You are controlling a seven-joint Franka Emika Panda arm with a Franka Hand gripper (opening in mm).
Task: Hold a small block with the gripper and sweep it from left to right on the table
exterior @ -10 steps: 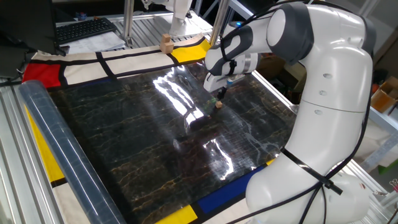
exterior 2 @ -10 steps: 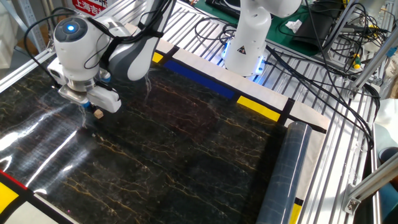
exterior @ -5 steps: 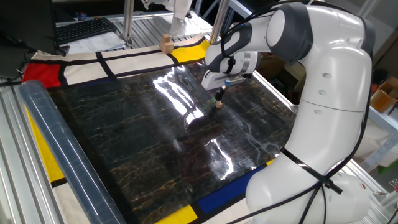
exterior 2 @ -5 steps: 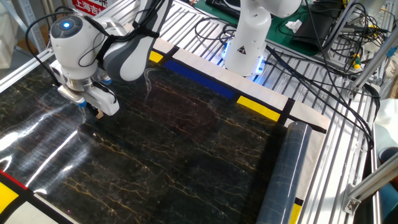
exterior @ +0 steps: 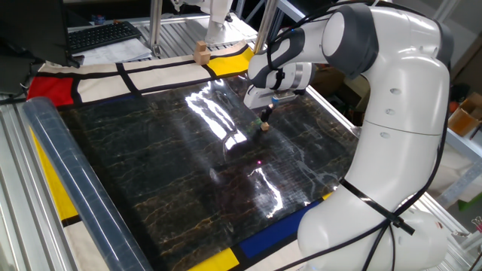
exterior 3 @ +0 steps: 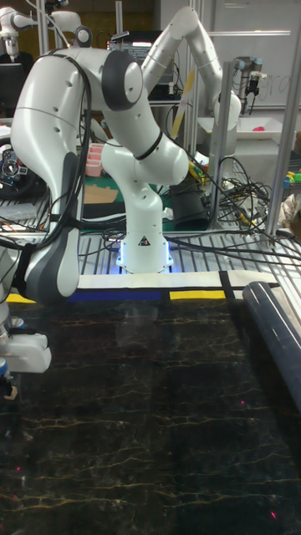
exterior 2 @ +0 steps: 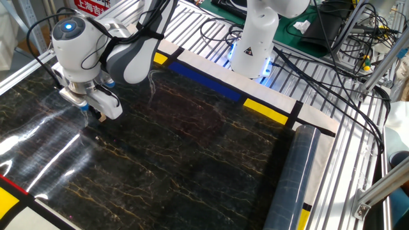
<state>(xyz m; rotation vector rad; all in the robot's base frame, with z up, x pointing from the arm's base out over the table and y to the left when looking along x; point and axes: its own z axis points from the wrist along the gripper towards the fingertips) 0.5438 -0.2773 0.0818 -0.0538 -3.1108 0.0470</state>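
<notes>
Now the gripper [exterior: 264, 120] has its two dark fingers shut tight right by the small block [exterior: 265, 127]. The tiny tan cube pokes out below the fingertips, right at the shiny black table [exterior: 173, 173]. It sits on the side of the table nearest the yellow panel [exterior: 226, 63]. The big white arm [exterior: 399, 113] bends over, and the gripper points straight down.
</notes>
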